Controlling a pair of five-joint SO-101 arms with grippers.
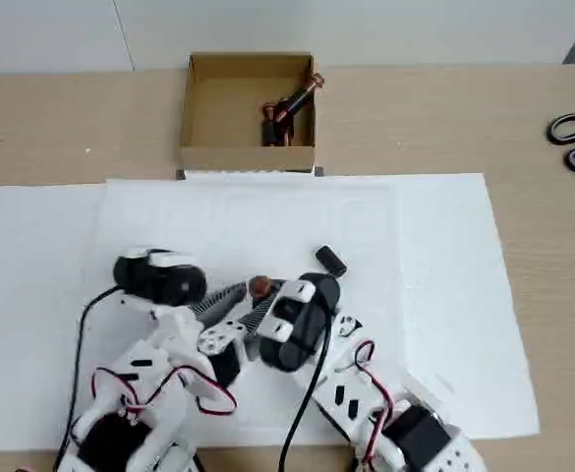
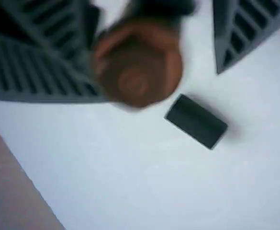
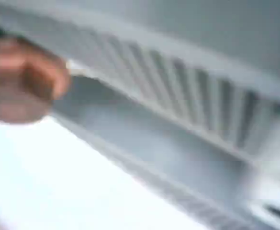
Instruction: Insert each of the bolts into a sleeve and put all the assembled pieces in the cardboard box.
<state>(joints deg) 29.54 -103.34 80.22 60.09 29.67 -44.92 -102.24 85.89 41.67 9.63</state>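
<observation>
I am holding my left gripper (image 2: 161, 81) wide around the bolt (image 2: 140, 72) at lower centre, probably for a handover. Whether my right gripper (image 1: 265, 300) is gripping it, I cannot tell. The sleeve (image 1: 330, 262) is lying just to the upper right, likely next.

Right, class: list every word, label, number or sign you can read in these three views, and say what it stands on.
None: no text can be read in any view.
The brown cardboard box, the white paper sheet, the short black cylindrical sleeve and the round copper-coloured bolt show no print.
</observation>
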